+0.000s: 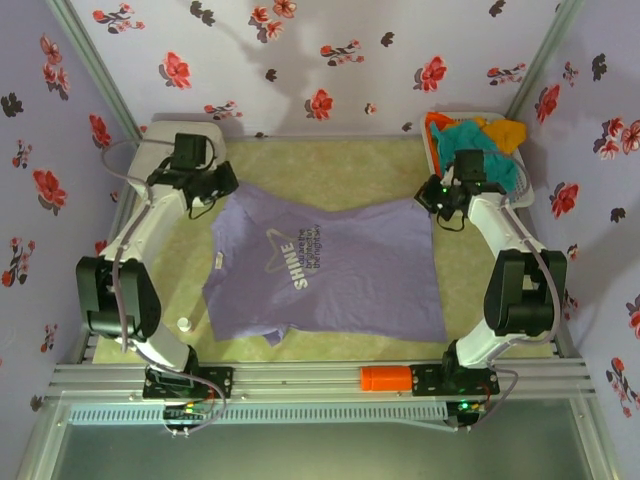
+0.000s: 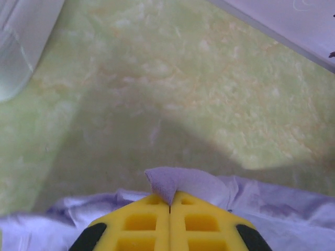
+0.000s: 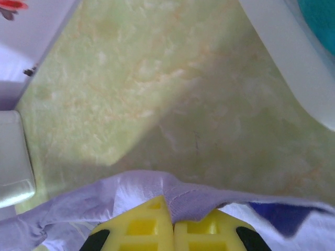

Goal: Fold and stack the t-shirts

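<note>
Shirt [image 1: 340,270] is held up along its far side between your grippers. Your left gripper [image 2: 170,201] is pinched tight on one edge, your right gripper [image 3: 171,206] on the other.

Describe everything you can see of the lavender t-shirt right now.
The lavender t-shirt is soft, thin-looking cloth, spread mostly flat and print up on the yellow-green mat. A white star and the word SHINE mark its chest, reading sideways to the top camera. Its near edge is slightly rumpled. The left jaws and right jaws are each shut on a far corner, with a small fold of cloth poking out between the yellow left jaws.
</note>
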Motion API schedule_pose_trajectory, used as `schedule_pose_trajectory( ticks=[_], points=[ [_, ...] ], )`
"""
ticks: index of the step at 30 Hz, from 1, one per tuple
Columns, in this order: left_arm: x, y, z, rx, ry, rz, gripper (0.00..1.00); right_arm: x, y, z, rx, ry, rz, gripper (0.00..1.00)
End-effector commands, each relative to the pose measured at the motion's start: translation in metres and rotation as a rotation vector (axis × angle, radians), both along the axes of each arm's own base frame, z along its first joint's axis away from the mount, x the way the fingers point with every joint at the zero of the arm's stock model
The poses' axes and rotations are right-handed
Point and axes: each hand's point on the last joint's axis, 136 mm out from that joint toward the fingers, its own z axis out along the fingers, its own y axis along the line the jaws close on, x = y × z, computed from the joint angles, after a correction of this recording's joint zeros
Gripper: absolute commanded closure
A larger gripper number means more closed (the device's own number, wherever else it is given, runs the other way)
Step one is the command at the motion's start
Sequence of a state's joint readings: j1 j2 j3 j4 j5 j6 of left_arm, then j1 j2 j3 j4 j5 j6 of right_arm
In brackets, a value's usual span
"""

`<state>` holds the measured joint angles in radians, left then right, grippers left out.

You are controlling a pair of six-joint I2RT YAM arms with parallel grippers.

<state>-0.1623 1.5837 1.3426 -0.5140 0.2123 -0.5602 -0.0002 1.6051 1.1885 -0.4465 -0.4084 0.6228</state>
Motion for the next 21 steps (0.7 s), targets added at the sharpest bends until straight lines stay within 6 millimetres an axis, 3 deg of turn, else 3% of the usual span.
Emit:
schedule_pose_trajectory(
  ticks=[1, 14, 21],
  points=[
    [-0.034, 0.001, 0.006, -0.104, 0.054, 0.031, 1.0, -0.024, 0.0, -0.013, -0.005, 0.057, 0.028, 1.0],
    [-0.125, 0.012, -0.01, -0.175, 0.15, 0.097, 1.0, -0.068, -0.01, -0.041, -0.045, 0.155, 0.038, 1.0],
    [-0.147, 0.026, -0.039, -0.168, 0.212, 0.141, 1.0, -0.081, -0.018, -0.051, -0.054, 0.177, 0.027, 1.0]
  ],
)
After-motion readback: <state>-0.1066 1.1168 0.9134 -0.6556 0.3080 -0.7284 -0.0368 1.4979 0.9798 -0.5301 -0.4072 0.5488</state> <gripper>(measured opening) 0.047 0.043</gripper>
